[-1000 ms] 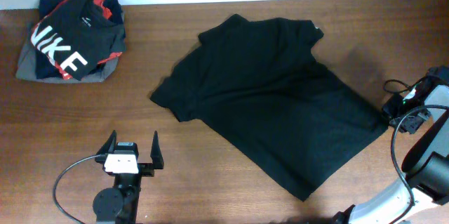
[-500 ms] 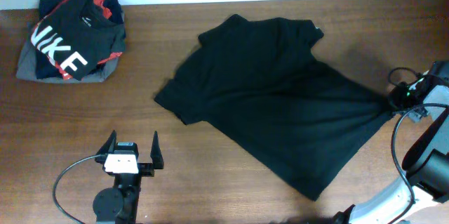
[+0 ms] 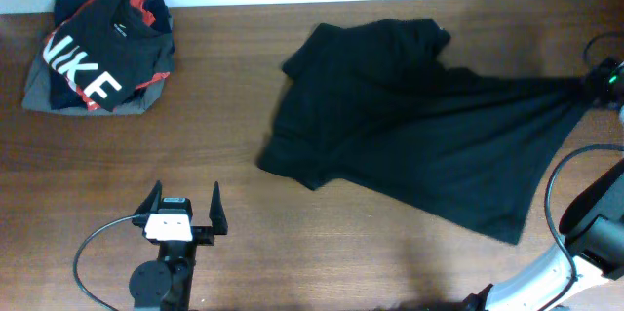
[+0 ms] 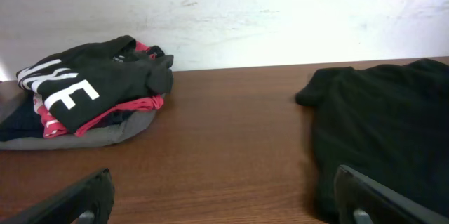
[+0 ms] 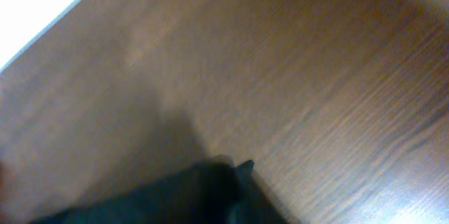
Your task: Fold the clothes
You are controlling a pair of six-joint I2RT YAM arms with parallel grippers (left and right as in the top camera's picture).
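The black T-shirt [image 3: 409, 126] lies spread on the wooden table, right of centre, and is stretched into a taut point at the far right. My right gripper [image 3: 591, 87] is at that point by the table's right edge, shut on the shirt's corner. In the blurred right wrist view only dark fabric [image 5: 189, 196] shows at the bottom, lifted over the wood. My left gripper [image 3: 185, 202] is open and empty near the front left. In the left wrist view [image 4: 224, 206] the shirt's sleeve [image 4: 372, 126] lies ahead on the right.
A pile of folded garments, topped by the black-and-red NIKE one [image 3: 97, 53], sits at the back left, also in the left wrist view [image 4: 84, 97]. A white wall [image 4: 231, 13] runs behind the table's back edge. The right arm's cable [image 3: 556, 184] loops at the right.
My right gripper has moved right and toward the back, holding the shirt's corner. The shirt's front and left parts have swung right and stretched out. The left arm has not moved.
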